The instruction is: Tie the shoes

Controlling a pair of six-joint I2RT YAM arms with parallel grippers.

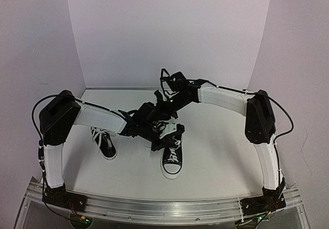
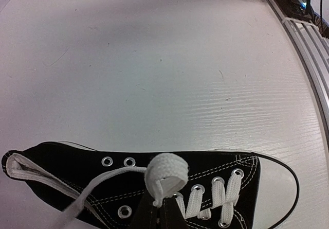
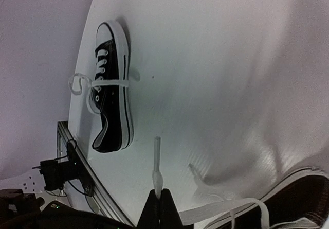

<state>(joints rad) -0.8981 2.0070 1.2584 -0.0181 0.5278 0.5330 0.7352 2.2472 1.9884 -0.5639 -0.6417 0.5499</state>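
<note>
Two small black sneakers with white laces and toe caps lie on the white table. One sneaker (image 1: 172, 159) is in the middle, the other (image 1: 106, 144) is to the left. My left gripper (image 1: 158, 134) is over the middle sneaker (image 2: 77, 188), shut on a loop of its white lace (image 2: 165, 171) just above the eyelets. My right gripper (image 1: 164, 104) is behind it, shut on the tip end of a lace (image 3: 157, 162) that sticks up past the jaws. The middle sneaker's edge (image 3: 303, 195) shows at the lower right of the right wrist view, the other sneaker (image 3: 110, 85) farther off.
The other sneaker's lace lies loose in a loop (image 3: 77, 82) beside it. White walls stand behind and at both sides of the table (image 1: 221, 152). The aluminium rail (image 1: 154, 208) with the arm bases runs along the near edge and also shows in the left wrist view (image 2: 308, 38).
</note>
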